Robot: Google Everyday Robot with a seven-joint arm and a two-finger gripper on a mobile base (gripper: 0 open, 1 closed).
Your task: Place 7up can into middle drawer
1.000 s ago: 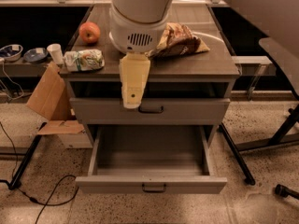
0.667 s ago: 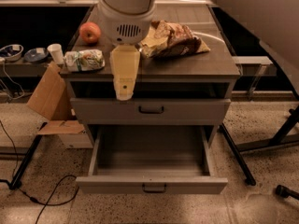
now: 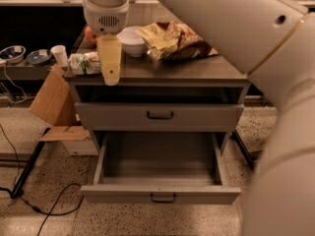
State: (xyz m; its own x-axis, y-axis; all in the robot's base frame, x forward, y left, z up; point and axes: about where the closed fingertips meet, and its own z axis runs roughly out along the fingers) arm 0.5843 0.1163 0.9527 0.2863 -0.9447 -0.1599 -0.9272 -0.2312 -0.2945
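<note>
The gripper (image 3: 111,73), at the upper left of the frame, covers the right end of the 7up can (image 3: 81,63). The arm (image 3: 236,28) hides most of a reddish fruit (image 3: 89,35) and runs off the top and right edges.

Warm, dim overhead light. I see the gripper (image 3: 110,65), over the countertop's (image 3: 197,69) left front, lit pale; below it the open drawer (image 3: 160,159) lies shadowed.

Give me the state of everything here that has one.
7up can: lying on its side on the cabinet top.
gripper: pointing down, just right of the can.
upper drawer: shut.
lower drawer: pulled out, empty.
white bowl: upright.
chip bag: crumpled, lying on the cabinet top.
</note>
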